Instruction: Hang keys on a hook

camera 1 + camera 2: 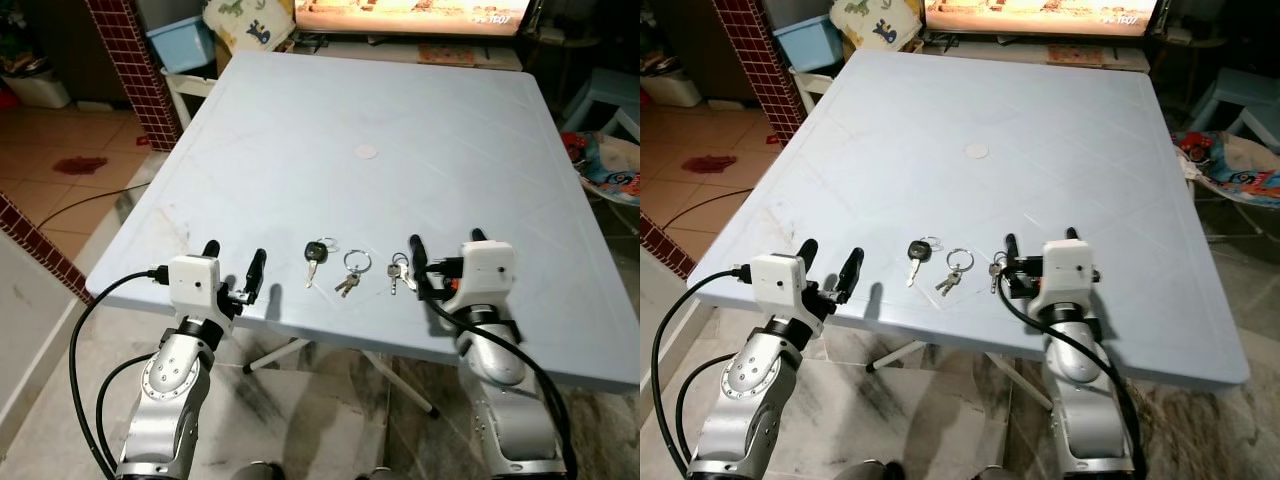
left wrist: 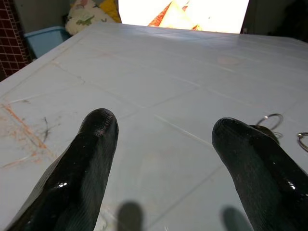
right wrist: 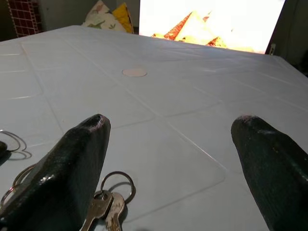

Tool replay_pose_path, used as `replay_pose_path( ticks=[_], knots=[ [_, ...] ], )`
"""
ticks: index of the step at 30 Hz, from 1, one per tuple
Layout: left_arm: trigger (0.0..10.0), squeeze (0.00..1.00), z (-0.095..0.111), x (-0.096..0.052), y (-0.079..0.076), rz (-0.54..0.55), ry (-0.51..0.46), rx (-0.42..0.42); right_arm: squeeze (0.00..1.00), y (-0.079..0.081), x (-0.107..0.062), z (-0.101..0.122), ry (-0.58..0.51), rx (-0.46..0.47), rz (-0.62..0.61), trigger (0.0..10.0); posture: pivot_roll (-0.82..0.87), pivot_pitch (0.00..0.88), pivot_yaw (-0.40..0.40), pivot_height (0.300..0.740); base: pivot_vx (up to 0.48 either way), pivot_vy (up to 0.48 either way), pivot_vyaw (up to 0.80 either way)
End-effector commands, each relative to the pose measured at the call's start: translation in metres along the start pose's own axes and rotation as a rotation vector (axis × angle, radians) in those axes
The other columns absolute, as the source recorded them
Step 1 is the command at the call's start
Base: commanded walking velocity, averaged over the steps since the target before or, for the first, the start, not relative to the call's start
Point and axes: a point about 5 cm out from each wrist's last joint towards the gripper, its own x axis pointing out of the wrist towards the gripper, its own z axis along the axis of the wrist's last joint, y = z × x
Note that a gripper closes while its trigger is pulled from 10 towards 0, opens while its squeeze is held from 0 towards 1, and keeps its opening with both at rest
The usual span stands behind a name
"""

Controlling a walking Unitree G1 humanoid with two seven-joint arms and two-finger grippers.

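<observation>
Left eye view shows a pale blue counter (image 1: 400, 110) with three sets of keys in a row near its front edge: a black-headed car key (image 1: 314, 256) on a ring, a middle key bunch (image 1: 351, 274), and a small key pair (image 1: 399, 272). The right tool (image 1: 444, 243) hovers above the counter's edge, fingers spread apart, its inner finger (image 3: 67, 168) just beside the small key pair. The left tool (image 1: 233, 258) hovers open above the same edge, well to the left of the car key. A white round disc (image 1: 366, 151) lies mid-counter.
</observation>
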Motion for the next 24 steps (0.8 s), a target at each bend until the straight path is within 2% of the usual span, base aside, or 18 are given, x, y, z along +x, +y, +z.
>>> replay_pose_path(
  ticks=[1,7,11,17,24],
  knots=[
    [10.0,0.0,-0.001,0.0,-0.001,-0.024,0.01,-0.014,0.0,0.002,-0.001,0.006,-0.023,0.001,0.019,10.0,-0.04,0.14,0.038,0.74,0.0,0.0,0.0],
    [10.0,0.0,0.0,0.003,0.003,0.003,0.022,-0.035,0.0,0.012,-0.003,0.007,-0.033,0.018,0.066,10.0,-0.04,0.141,0.042,0.74,0.0,0.0,0.0],
    [10.0,0.0,0.001,0.005,0.009,0.018,0.029,-0.034,0.0,0.011,-0.004,0.005,-0.024,0.021,0.062,10.0,-0.04,0.143,0.04,0.74,0.0,0.0,0.0],
    [10.0,0.0,0.003,0.005,0.011,0.006,0.028,-0.019,0.0,0.01,-0.003,0.005,-0.021,0.02,0.06,10.0,-0.04,0.146,0.04,0.74,0.0,0.0,0.0],
    [10.0,0.0,0.002,0.006,0.009,0.002,0.035,-0.011,0.0,0.009,-0.004,0.005,-0.021,0.016,0.052,10.0,-0.04,0.147,0.042,0.74,0.0,0.377,0.0]
  ],
)
